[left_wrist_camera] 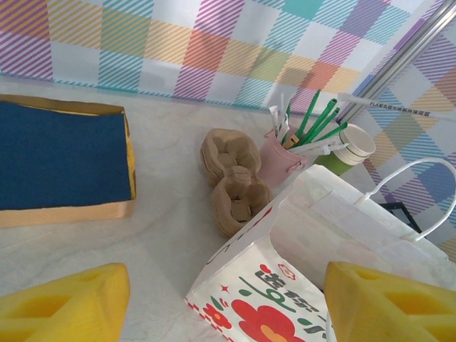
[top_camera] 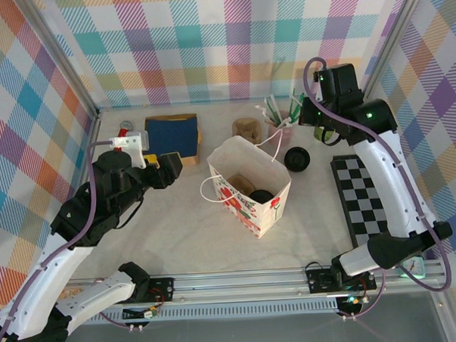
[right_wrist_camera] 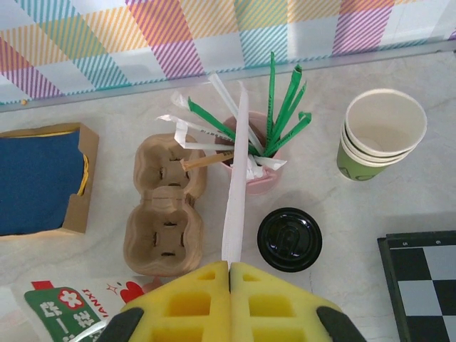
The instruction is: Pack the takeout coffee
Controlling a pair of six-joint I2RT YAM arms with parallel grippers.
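A white paper bag [top_camera: 265,212] with red flowers stands open mid-table. Inside it a round black lid [top_camera: 261,194] shows beside something brown, which I take for the takeout coffee; its cup body is hidden. Another black lid [right_wrist_camera: 289,239] [top_camera: 296,160] sits on the table right of the bag, and no cup is under it. My right gripper [right_wrist_camera: 229,265] [top_camera: 305,116] is shut on a white paper-wrapped straw [right_wrist_camera: 235,185] that reaches up to the pink straw holder [right_wrist_camera: 251,178]. My left gripper [left_wrist_camera: 228,310] [top_camera: 167,167] hangs open just left of the bag [left_wrist_camera: 285,292].
A brown pulp cup carrier [right_wrist_camera: 165,206] [left_wrist_camera: 231,178] lies left of the pink holder. A stack of green-and-white cups without a lid [right_wrist_camera: 381,135] [left_wrist_camera: 354,146] stands at the back right. A box of blue napkins [top_camera: 172,133] sits back left, and a checkered mat [top_camera: 362,199] lies right.
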